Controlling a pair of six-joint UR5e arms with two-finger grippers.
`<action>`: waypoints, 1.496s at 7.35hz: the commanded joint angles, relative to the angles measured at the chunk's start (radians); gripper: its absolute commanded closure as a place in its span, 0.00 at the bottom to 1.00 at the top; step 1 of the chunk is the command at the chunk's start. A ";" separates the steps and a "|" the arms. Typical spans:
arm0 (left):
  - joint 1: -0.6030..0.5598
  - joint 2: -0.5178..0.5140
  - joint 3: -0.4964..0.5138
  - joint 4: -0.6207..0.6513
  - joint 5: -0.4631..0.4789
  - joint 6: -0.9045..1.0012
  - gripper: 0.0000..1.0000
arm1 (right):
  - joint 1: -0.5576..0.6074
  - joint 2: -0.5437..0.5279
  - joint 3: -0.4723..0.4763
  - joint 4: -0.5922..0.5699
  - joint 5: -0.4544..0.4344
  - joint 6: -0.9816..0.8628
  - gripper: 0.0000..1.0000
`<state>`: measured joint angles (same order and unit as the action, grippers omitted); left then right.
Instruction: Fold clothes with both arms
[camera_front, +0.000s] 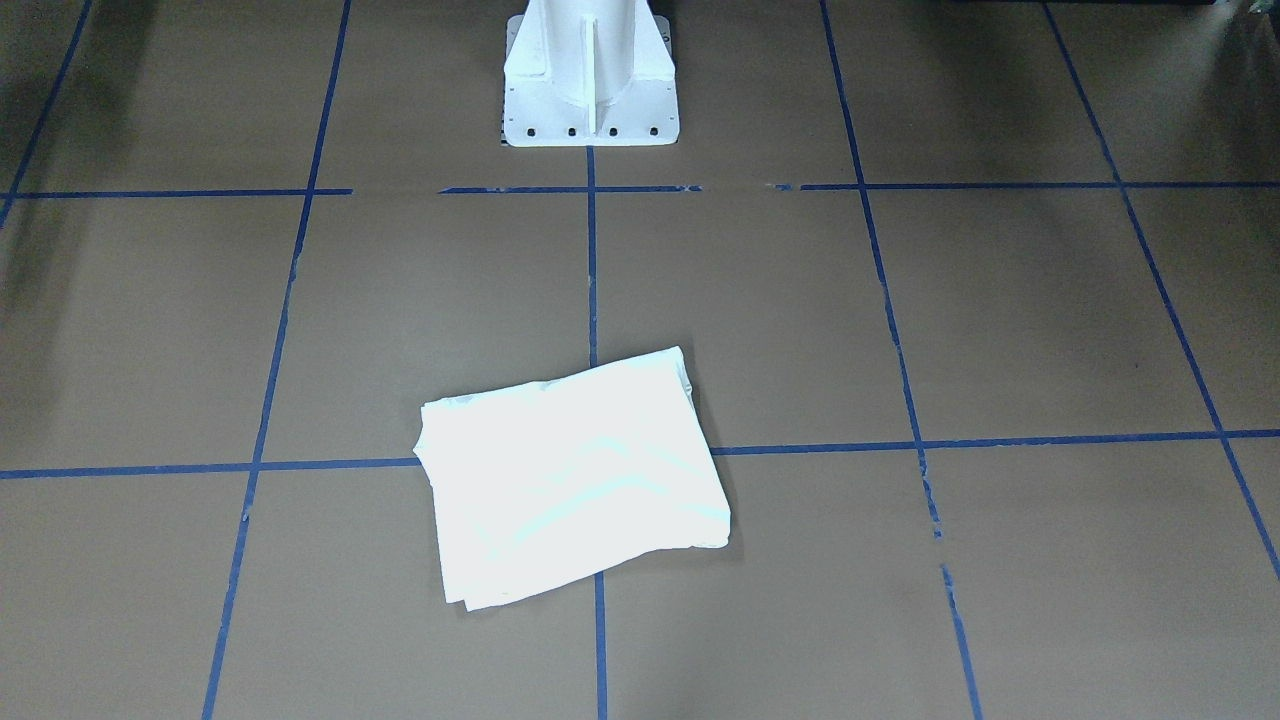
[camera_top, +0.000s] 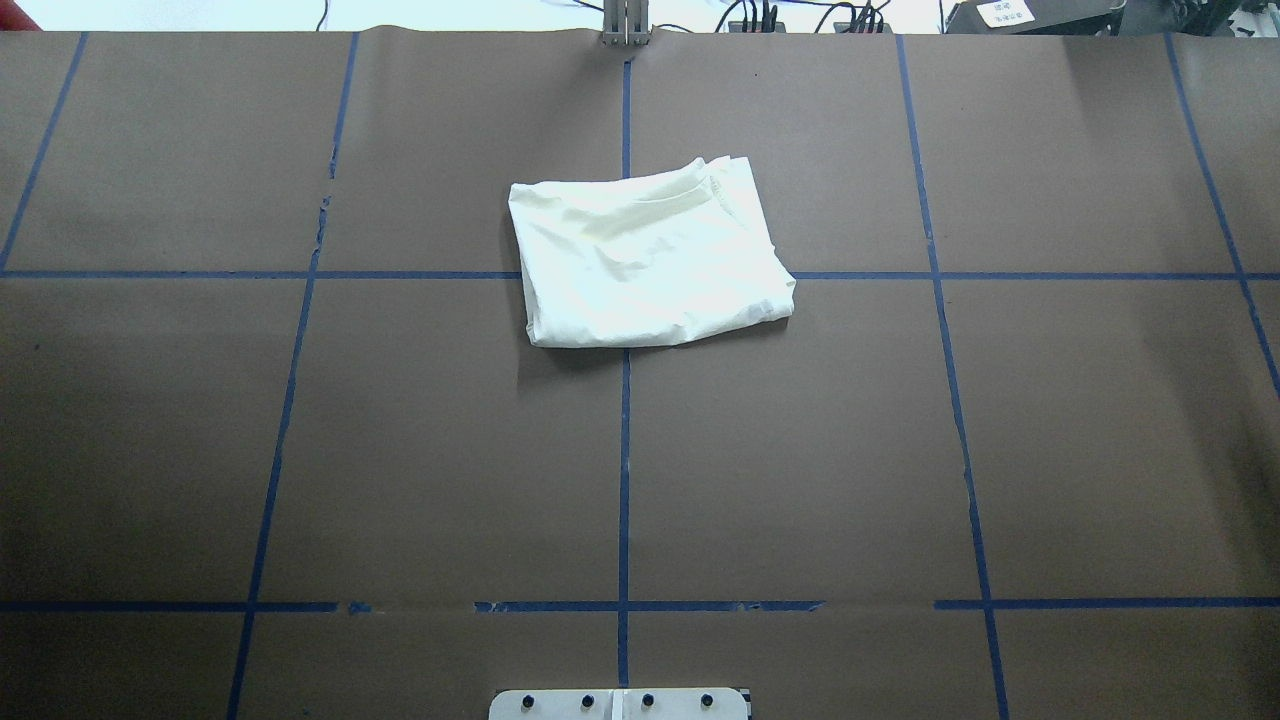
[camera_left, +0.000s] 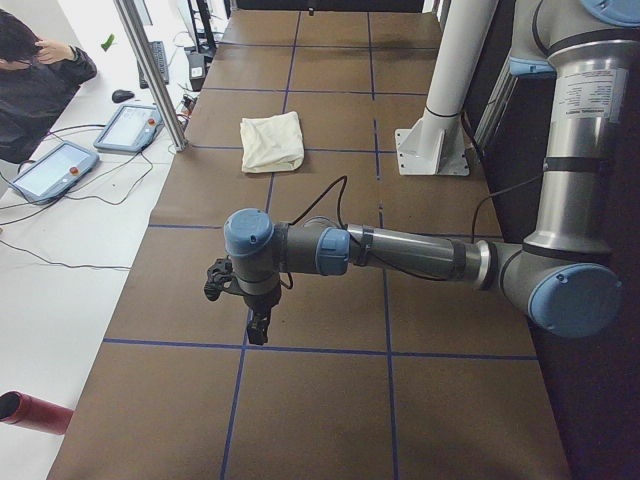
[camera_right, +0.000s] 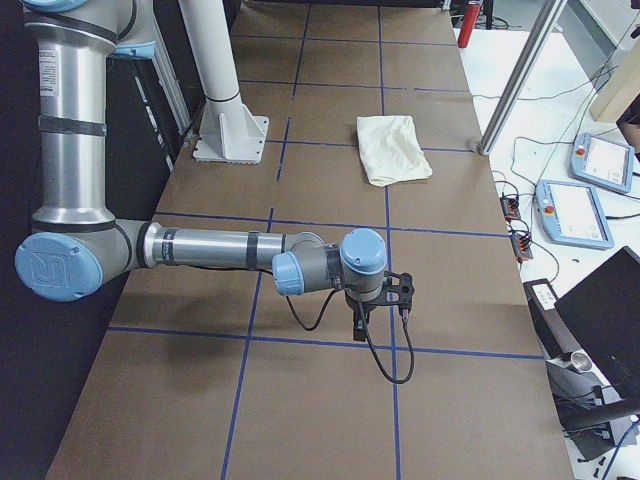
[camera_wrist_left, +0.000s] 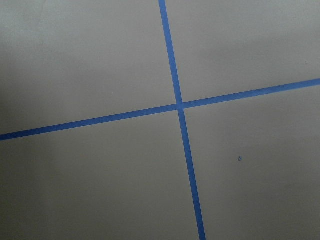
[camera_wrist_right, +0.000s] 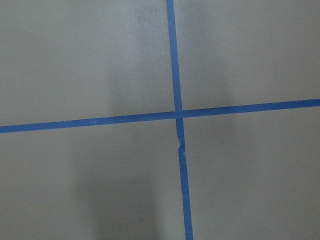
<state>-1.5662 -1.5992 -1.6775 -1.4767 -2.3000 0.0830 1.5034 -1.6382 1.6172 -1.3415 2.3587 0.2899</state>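
Note:
The clothes are one cream shirt (camera_front: 575, 475) folded into a compact rectangle, plain side up, on the brown table past the centre line (camera_top: 645, 265). It also shows far off in the side views (camera_left: 272, 142) (camera_right: 392, 148). Neither arm is near it. The left arm (camera_left: 400, 250) reaches out low over the table's left end, its gripper (camera_left: 258, 325) pointing down. In the same way the right arm (camera_right: 220, 250) stretches over the right end, with its gripper (camera_right: 358, 322) pointing down. I cannot tell whether either gripper is open or shut. Both wrist views show only bare table and blue tape.
The white pedestal base (camera_front: 590, 80) stands at the robot's side of the table. Blue tape lines (camera_top: 624, 450) grid the brown surface. Off the far edge are a metal post (camera_left: 150, 70), teach pendants (camera_left: 55, 168) (camera_right: 570, 212) and a seated person (camera_left: 30, 80).

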 joint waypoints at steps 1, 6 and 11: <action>0.000 0.001 -0.001 -0.001 -0.002 -0.058 0.00 | 0.000 -0.006 0.003 0.001 0.002 0.000 0.00; 0.000 0.001 -0.001 -0.001 -0.041 -0.101 0.00 | 0.000 -0.009 0.004 0.002 0.033 0.000 0.00; 0.000 0.001 -0.002 -0.001 -0.041 -0.100 0.00 | 0.001 -0.020 0.006 0.002 0.033 -0.001 0.00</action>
<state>-1.5662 -1.5984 -1.6787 -1.4772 -2.3409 -0.0181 1.5044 -1.6557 1.6220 -1.3391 2.3915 0.2886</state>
